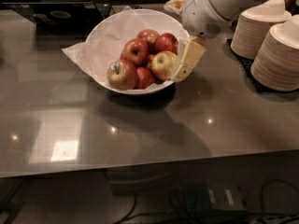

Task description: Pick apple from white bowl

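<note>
The white bowl point(105, 36), lined with crumpled white paper, stands on the grey counter at the back middle. It holds several apples. A glossy deep-red apple point(135, 51) lies in the middle, with another deep-red one point(166, 43) behind it to the right. A yellow-green blushed apple point(163, 64) lies at the right front, and a red-yellow apple with a sticker point(121, 73) at the left front. My gripper point(181, 73) hangs from the white arm at the bowl's right rim, right beside the yellow-green apple, tip pointing down-left.
Two tall stacks of cream paper bowls point(278, 55) stand on a dark mat at the right. A dark tray point(56, 14) sits at the back left. The grey counter point(140, 129) stretches in front of the bowl to its front edge.
</note>
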`<state>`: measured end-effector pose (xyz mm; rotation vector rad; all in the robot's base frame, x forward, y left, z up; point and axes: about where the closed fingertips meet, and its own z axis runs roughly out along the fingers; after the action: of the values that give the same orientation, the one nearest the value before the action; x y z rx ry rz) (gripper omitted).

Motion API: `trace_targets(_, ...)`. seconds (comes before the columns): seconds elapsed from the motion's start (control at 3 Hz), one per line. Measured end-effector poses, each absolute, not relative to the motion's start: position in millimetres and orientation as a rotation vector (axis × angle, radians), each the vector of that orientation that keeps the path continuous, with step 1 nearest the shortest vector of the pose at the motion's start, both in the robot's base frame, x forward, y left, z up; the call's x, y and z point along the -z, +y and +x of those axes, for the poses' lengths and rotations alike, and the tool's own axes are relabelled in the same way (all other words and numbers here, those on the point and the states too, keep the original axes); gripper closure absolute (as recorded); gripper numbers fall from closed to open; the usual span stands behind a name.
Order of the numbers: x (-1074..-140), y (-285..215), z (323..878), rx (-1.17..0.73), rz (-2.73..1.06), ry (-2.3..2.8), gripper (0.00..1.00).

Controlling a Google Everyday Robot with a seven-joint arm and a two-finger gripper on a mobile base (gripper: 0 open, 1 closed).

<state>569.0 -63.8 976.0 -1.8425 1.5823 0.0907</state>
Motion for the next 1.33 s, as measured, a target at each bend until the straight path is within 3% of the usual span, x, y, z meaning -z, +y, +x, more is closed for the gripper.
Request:
trace_targets(0.67, -969, -29, 590, -0.200, -1.852, 1.446, 0.00)
trace_targets(1.33, -973, -16, 606, -0.213, -1.878, 1.381, 0.13)
